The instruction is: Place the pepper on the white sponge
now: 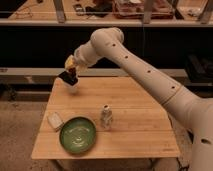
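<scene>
Wooden table (135, 100), gripper (70, 69) above far edge

Sponge (54, 120) left of plate (62, 136), bottle (105, 117) right; claw (70, 69) above table's (135, 100) far-left corner.

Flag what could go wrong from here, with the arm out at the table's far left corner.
The gripper is well above the black-topped white object near the table edge; coming down, it could knock it off. No pepper is visible, so the grasp is unconfirmed. The white sponge lies at the left edge beside the green plate; a nudge could push it off.
</scene>
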Available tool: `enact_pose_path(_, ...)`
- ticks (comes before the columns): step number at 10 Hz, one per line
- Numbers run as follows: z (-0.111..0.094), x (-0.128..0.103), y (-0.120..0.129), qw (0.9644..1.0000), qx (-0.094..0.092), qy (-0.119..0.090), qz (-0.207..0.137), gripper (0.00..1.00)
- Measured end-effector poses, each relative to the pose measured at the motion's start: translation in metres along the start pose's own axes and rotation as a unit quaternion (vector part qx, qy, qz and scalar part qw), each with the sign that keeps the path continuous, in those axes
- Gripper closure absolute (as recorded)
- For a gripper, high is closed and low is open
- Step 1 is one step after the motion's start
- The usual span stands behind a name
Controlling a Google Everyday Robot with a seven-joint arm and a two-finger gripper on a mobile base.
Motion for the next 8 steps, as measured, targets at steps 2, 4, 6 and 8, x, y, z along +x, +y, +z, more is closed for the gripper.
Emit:
enact_pose_path(2,0.000,0.000,-0.001,1.0000,0.000,0.000,0.000,0.89)
enact_pose_path(4,0.000,0.001,-0.002,1.0000,0.001,0.000,-0.001,0.90)
enact_pose_path(6,0.017,-0.002,-0.017,0.9995,0.010,-0.010,-0.029,0.90)
enact_pose_path(8,0.048,-0.012,-0.048,0.9960,0.022,-0.033,-0.079,0.90)
